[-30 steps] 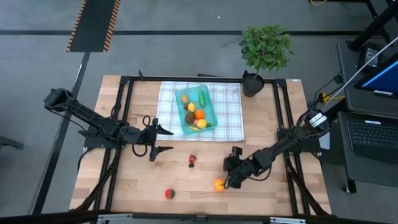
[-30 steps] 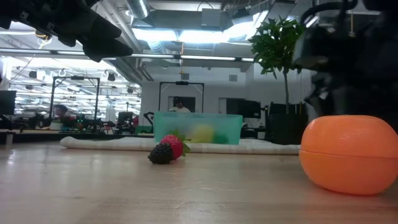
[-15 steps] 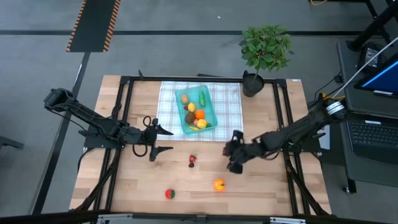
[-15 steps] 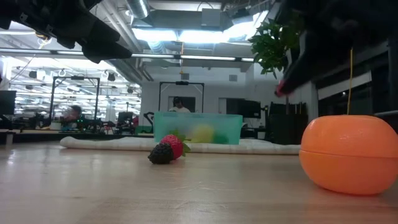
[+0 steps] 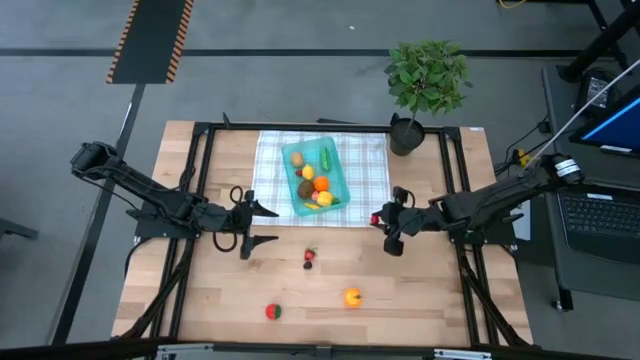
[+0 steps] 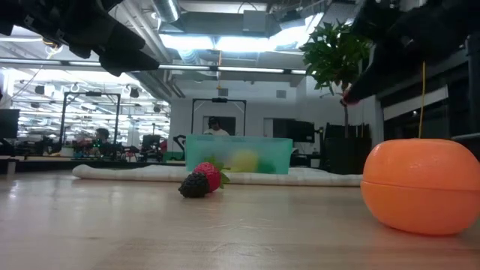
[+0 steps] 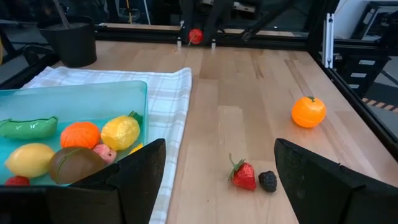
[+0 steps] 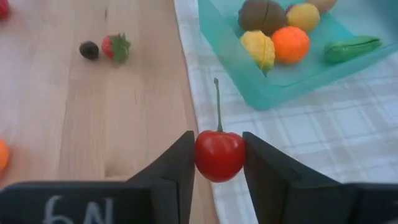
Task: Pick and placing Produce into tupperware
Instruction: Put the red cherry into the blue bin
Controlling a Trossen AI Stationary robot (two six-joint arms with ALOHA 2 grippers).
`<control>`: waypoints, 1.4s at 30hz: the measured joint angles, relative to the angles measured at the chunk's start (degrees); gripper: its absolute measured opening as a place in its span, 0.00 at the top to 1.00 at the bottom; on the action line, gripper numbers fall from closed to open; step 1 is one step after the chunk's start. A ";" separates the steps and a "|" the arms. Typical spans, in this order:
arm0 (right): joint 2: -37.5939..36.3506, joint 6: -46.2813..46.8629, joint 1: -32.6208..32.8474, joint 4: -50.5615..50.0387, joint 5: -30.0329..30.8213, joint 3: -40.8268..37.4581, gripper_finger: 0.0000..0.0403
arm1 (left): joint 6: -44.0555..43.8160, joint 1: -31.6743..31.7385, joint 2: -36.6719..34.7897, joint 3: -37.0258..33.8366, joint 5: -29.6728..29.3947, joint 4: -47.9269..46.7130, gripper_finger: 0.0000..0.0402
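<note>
A red cherry (image 8: 219, 155) is pinched between the fingers of the right gripper (image 5: 384, 219), stem up, held clear of the table (image 5: 420, 310). The gripper is located over the right edge of the checked cloth (image 5: 370, 195), near the cloth's front right corner.

Key relation: the teal tupperware (image 5: 338, 160) lies toward the table's left and slightly toward the back edge from the cherry, a short way across the cloth. Its long axis runs roughly back to front, slightly skewed. The near wall is what faces the gripper in the right wrist view, so the cherry would have to be carried over that rim before release, judging by the layout.

The right arm is the one for this drop, since it holds the cherry. The left gripper (image 5: 247, 222) is parked at the cloth's front left corner, fingers spread wide, nothing held.

Left on the table toward the front edge: strawberry (image 5: 310, 254) with blackberry (image 5: 308, 265), orange (image 5: 351, 297), one red piece (image 5: 272, 311).
</note>
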 joint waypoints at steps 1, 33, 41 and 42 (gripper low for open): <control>-0.50 -0.29 -0.17 2.29 -0.07 -1.47 0.71 | 0.00 0.00 0.00 0.00 -0.01 0.05 0.28; -1.33 -12.00 -0.23 58.39 -12.11 -21.95 0.71 | 0.02 0.00 0.00 0.00 -0.02 0.34 0.28; -1.31 -11.93 -0.23 58.75 -7.71 -21.95 0.72 | 0.04 0.00 0.00 0.00 -0.02 0.25 0.28; -1.31 -11.72 -0.23 58.74 -6.71 -21.95 0.72 | 0.04 0.00 0.00 0.00 -0.02 0.24 0.28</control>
